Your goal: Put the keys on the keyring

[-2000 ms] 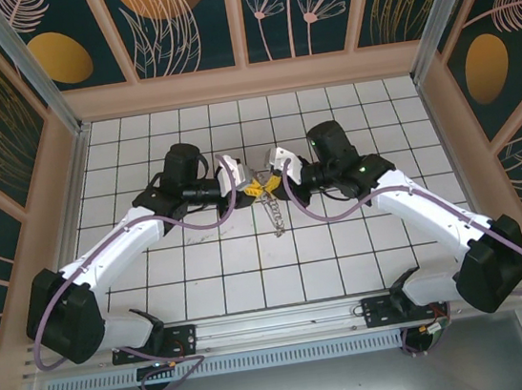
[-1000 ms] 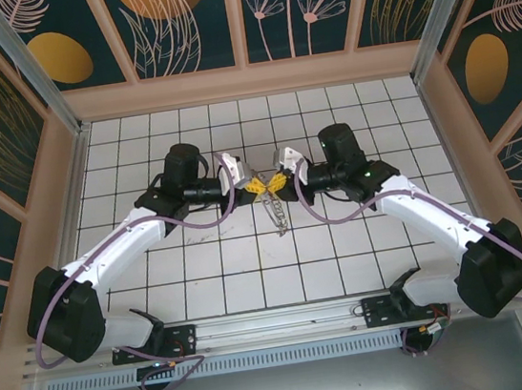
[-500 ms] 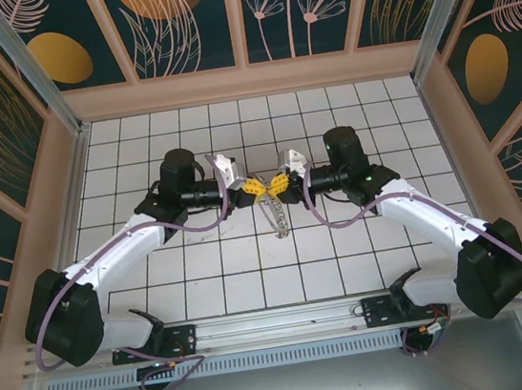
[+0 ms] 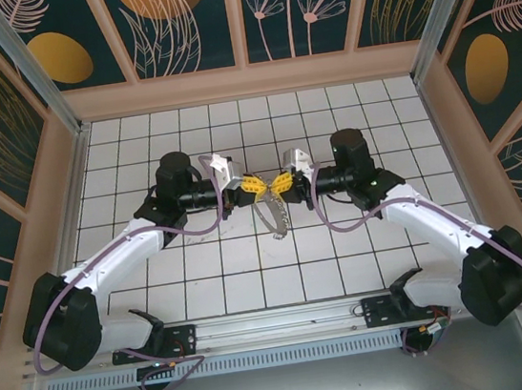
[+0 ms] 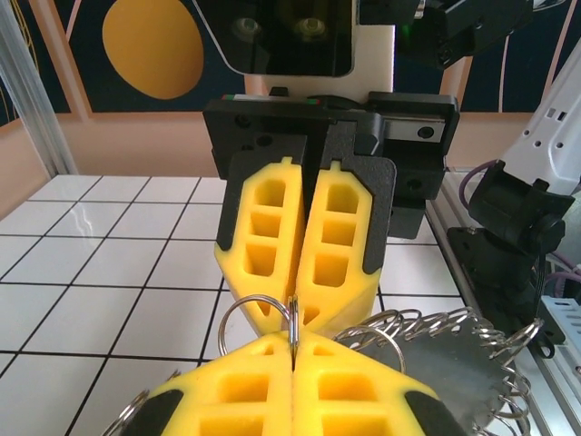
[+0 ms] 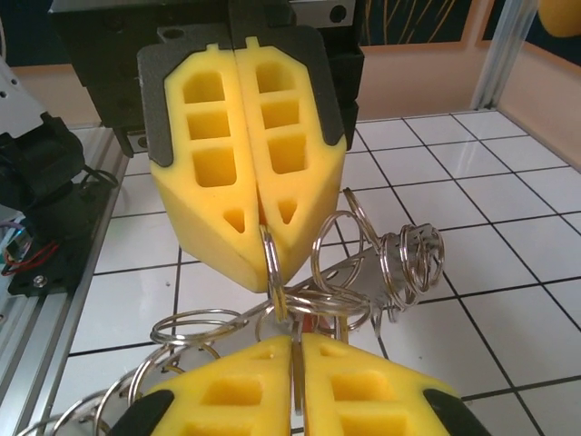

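Top external: left gripper point(image 4: 253, 186) and right gripper point(image 4: 282, 184) meet tip-to-tip, both clamped on the keyring point(image 4: 276, 216); hoop trails nearward, equidistant.

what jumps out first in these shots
Over the middle of the table, two pairs of yellow fingers meet tip to tip: the left fingers and the right fingers, both shut. They pinch small wire rings on the keyring, which hangs beneath them.
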`<state>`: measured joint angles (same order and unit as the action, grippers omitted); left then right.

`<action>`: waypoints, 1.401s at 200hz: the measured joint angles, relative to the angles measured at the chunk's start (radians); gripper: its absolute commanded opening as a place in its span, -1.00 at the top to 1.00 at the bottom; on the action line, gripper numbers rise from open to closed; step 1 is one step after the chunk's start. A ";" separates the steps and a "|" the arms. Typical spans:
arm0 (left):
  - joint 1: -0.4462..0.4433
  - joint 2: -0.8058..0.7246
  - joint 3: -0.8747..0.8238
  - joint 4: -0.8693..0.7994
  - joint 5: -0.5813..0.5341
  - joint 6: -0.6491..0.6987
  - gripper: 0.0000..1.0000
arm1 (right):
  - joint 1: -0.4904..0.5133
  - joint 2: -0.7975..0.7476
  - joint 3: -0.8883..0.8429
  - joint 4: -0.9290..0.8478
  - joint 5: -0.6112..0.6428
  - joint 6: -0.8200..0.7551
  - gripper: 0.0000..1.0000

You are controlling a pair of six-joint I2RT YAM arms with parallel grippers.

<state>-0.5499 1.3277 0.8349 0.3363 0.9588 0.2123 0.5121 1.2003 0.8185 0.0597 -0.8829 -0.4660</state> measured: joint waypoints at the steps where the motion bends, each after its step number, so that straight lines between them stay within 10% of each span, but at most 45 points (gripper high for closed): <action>1: 0.000 0.000 0.000 0.000 0.000 0.000 1.00 | 0.000 -0.002 -0.001 0.000 0.002 0.000 0.75; 199: 0.000 0.013 0.021 -0.105 -0.043 0.109 1.00 | 0.014 0.093 -0.012 -0.031 0.036 -0.048 0.37; 256: 0.000 0.015 0.024 -0.106 -0.043 0.109 1.00 | 0.020 0.105 -0.016 0.022 0.050 0.000 0.79; 280: 0.000 0.015 0.024 -0.124 -0.051 0.120 1.00 | 0.020 0.102 -0.016 -0.012 0.098 -0.014 0.52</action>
<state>-0.5499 1.3426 0.8585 0.2123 0.9073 0.3325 0.5320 1.3025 0.8028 0.0479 -0.7853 -0.4805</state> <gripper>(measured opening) 0.065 0.185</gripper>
